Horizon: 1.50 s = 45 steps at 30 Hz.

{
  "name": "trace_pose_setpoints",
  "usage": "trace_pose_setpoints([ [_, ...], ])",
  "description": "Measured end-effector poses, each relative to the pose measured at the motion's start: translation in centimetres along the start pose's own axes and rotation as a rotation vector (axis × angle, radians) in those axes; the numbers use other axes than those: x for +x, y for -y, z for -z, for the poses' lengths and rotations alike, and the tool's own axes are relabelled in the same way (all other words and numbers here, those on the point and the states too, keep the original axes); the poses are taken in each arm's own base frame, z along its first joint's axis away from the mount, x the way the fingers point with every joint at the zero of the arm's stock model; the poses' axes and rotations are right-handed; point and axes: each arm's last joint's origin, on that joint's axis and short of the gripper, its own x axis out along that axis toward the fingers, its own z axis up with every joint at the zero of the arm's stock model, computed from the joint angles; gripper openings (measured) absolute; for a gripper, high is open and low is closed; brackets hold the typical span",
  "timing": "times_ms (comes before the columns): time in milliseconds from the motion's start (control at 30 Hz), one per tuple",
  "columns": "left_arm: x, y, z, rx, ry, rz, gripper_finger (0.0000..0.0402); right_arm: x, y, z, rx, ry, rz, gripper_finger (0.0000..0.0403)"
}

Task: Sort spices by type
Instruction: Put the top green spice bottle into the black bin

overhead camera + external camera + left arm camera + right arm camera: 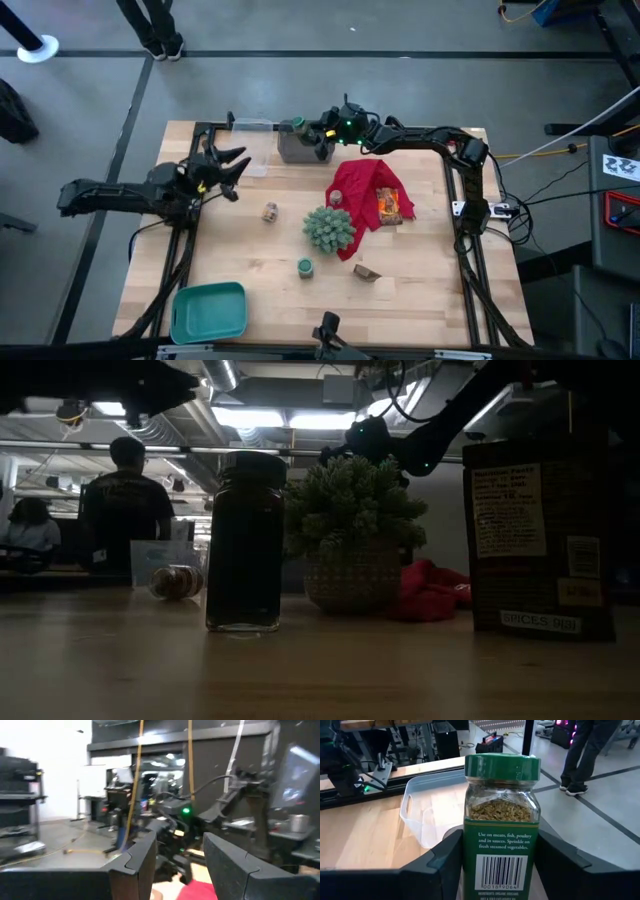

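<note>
My right gripper [312, 133] is at the table's far edge, shut on a jar with a green lid [501, 820]. In the high view the jar [296, 126] is over a grey bin [298, 150]. My left gripper [232, 168] is open and empty above the table's left part; its fingers [145, 865] touch nothing. A tan-brown jar [270, 211] lies on its side on the table. A second green-lidded jar [305, 266] stands near the front. A brown packet [367, 272] stands beside it. An orange packet [388, 205] lies on the red cloth [362, 190]. My right gripper pinches the green-lidded jar by the lower part of its body [470, 865], one finger on each of two opposite sides. The fingers come level from the table's right. The jar stands upright in the hold, lid up; its bottom is out of the picture.
A spiky green ball plant [328, 228] stands mid-table against the red cloth, with a small jar [336, 199] at its far side. A clear plastic bin [427, 807] stands at the far edge beside the grey bin. A teal tray [210, 310] lies at the front left.
</note>
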Motion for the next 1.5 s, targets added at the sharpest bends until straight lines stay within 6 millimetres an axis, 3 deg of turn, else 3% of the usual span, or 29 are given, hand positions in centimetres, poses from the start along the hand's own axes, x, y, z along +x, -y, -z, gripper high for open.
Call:
trace_pose_setpoints([
  [167,4.2,-0.4,-1.5,0.055,-0.163,-0.118,0.0148,0.0,0.0,0.0,0.001,-0.001,-0.014,0.0216],
  [300,7.8,-1.0,-2.2,0.106,-0.312,-0.108,0.0148,0.0,0.0,0.1,0.002,-0.005,-0.015,0.0213],
  [467,11.5,-1.6,-2.1,0.157,-0.433,-0.062,0.0148,0.0,-0.1,0.1,0.002,-0.008,-0.022,0.0215],
  [600,13.2,-2.0,-1.4,0.274,-0.477,-0.055,0.0148,0.0,-0.1,0.1,0.002,-0.008,-0.022,0.0214],
  [800,14.0,-3.1,-0.2,0.403,-0.588,-0.056,0.0142,0.0,-0.1,0.1,0.002,-0.009,-0.022,0.0215],
  [1000,13.7,-4.5,0.5,0.488,-0.661,0.106,0.0093,0.0,-0.1,0.1,0.002,-0.009,-0.022,0.0215],
  [1200,13.8,-5.2,0.3,0.496,-0.642,0.085,0.0065,0.0,-0.2,0.2,0.005,-0.015,-0.083,0.0215],
  [1300,13.9,-5.2,0.2,0.425,-0.633,0.055,0.0078,0.0,-0.3,0.2,-0.006,-0.013,-0.116,0.0215],
  [1500,14.1,-5.2,0.5,0.232,-0.64,-0.003,0.0155,0.0,-0.4,0.2,-0.032,-0.01,-0.127,0.0215],
])
